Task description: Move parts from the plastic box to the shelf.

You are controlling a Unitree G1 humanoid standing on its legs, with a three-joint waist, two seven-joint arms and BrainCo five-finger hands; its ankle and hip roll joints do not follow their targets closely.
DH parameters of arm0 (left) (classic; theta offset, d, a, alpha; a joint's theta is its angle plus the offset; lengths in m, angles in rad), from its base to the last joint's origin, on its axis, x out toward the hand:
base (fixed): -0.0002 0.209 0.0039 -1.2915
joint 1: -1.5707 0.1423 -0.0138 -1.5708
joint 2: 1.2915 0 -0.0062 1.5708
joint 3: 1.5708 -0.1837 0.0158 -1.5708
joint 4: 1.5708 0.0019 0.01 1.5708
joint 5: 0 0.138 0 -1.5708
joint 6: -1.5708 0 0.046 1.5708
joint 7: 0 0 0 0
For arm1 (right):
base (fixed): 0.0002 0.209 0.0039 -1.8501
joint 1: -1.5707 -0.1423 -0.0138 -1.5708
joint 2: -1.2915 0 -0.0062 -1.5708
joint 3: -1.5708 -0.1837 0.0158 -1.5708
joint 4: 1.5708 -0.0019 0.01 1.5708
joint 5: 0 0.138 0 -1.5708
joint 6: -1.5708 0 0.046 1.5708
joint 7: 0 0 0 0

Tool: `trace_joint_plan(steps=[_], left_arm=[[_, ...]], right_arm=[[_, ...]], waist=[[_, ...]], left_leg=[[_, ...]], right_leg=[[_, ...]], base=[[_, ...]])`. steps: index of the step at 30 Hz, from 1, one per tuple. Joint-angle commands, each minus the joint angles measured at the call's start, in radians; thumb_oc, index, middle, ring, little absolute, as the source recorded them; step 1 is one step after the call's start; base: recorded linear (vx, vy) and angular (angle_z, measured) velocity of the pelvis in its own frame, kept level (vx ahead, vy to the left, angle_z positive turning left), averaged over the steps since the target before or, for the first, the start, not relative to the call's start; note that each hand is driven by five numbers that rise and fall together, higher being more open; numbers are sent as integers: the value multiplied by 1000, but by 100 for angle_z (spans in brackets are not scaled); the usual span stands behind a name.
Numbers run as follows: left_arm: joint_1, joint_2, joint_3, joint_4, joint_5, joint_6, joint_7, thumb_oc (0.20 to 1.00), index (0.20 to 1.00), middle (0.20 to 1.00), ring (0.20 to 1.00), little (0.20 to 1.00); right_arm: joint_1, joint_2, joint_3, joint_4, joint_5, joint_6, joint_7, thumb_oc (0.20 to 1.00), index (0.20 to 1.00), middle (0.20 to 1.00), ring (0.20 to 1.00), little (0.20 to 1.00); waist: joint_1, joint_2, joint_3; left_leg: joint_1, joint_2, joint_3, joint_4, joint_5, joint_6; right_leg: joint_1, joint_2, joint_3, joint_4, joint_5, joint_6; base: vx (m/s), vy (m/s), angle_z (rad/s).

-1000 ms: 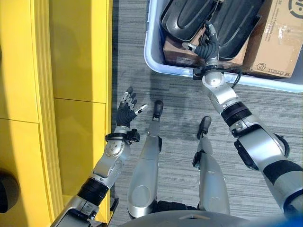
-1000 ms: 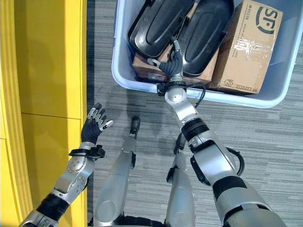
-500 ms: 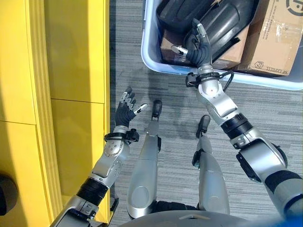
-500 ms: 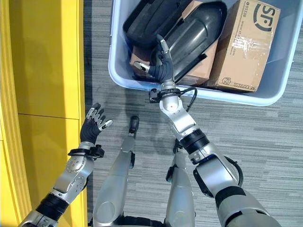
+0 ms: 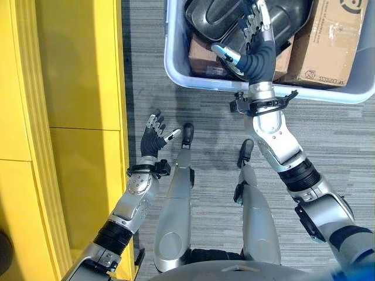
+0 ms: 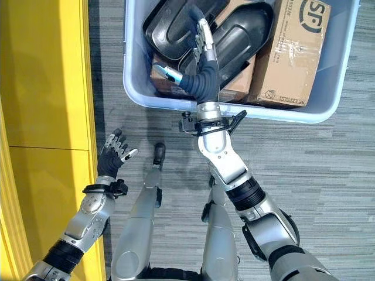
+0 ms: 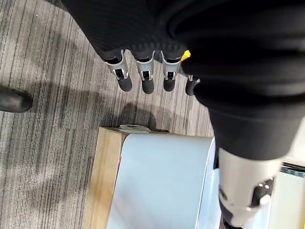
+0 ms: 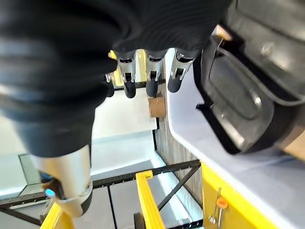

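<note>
The right robot hand (image 6: pixel 199 70) is lifting higher than a second ago, fingers straight and spread, holding nothing, over the black parts (image 6: pixel 234 41) lying in the plastic box (image 6: pixel 136 88) at upper centre. The left robot hand (image 5: pixel 153 137) is hovering lower left, fingers relaxed and empty, beside the yellow shelf (image 5: pixel 76 76).

We see a large dark logo and a small line of print on the cardboard box (image 6: pixel 296 52) in the plastic box (image 6: pixel 281 112); the logo reads "SF" to us.
</note>
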Motion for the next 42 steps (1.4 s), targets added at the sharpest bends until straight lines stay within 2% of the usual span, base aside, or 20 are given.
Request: trace_joint_plan(steps=[1,9,23,35,42], left_arm=[[85,44,28,-115,41,-29,15,1000,1000,1000,1000,1000],[90,31,25,-116,51,-27,34,1000,1000,1000,1000,1000],[94,25,5,-115,53,-28,62,1000,1000,1000,1000,1000],[82,29,-11,-116,62,-32,78,1000,1000,1000,1000,1000],[77,32,-17,-114,54,-41,79,1000,1000,1000,1000,1000]], right_arm=[[-4,14,-45,-94,-39,-73,-15,1000,1000,1000,1000,1000],[98,51,-77,-103,-23,-90,-71,1000,1000,1000,1000,1000],[150,102,-136,-11,-48,-72,-206,1000,1000,1000,1000,1000],[59,120,-204,129,-88,-39,-324,1000,1000,1000,1000,1000],[-28,120,-243,225,-57,-48,-366,1000,1000,1000,1000,1000]], waist=[[2,-11,-14],[-14,-16,-14],[-19,-11,-14],[-11,1,-14],[1,6,-14]], left_leg=[[4,-1,33,64,-84,11],[0,-1,38,61,-79,14],[-3,-2,34,68,-87,20],[-15,-7,34,73,-92,23],[-22,-9,30,73,-92,23]], right_leg=[[45,-63,29,159,-146,42],[38,-61,32,159,-141,43],[31,-60,32,167,-144,42],[18,-62,31,171,-143,40],[15,-61,30,174,-148,38]], base=[[0,0,0],[0,0,0],[0,0,0],[0,0,0],[0,0,0]])
